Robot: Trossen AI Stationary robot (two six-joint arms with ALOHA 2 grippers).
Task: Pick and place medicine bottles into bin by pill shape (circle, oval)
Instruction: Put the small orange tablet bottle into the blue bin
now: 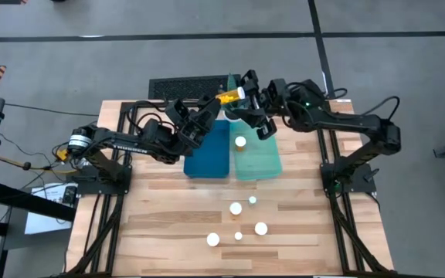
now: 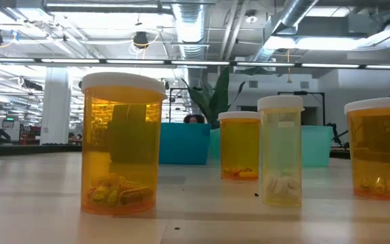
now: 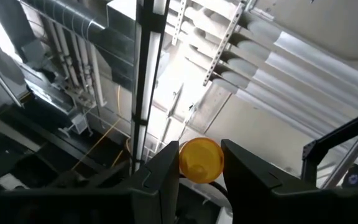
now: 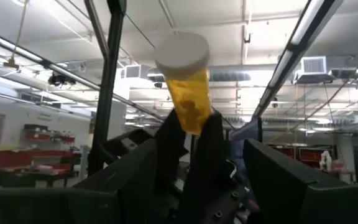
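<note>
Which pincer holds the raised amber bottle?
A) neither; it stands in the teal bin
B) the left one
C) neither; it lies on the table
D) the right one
B: the left pincer is shut on the amber bottle, while the right pincer stands open beside it above the bins.

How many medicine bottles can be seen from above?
7 medicine bottles: five on the table, one in the light green bin, one held in the left gripper. Others may be hidden.
</note>
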